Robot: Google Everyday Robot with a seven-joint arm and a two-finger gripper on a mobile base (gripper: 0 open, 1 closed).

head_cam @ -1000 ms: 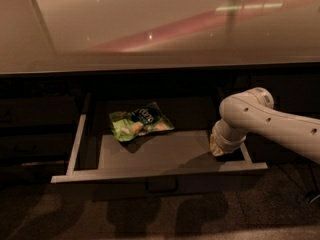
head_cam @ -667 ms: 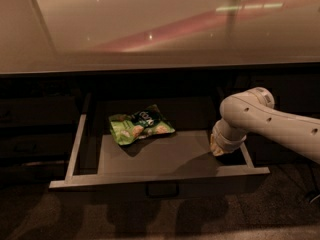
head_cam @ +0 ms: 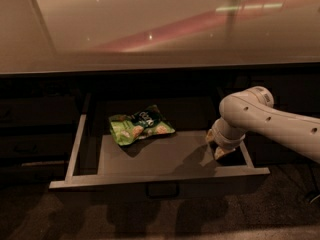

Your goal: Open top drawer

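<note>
My gripper (head_cam: 216, 145) sits inside the top drawer (head_cam: 160, 176), right end, half hidden behind my wrist (opening, not grasping); snack bag (head_cam: 141, 125) lies back-left.

Dim, warm scene; pinkish streaks glare on the countertop (head_cam: 150, 29). The gripper (head_cam: 216, 148), by the top drawer (head_cam: 165, 158)'s right rail, casts a soft shadow leftward.

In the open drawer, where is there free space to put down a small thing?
The floor of the top drawer is bare from the snack bag forward to the front rim, and across to the left rail. The bag fills the back left; the gripper crowds the right end, low beside the right rail.
</note>
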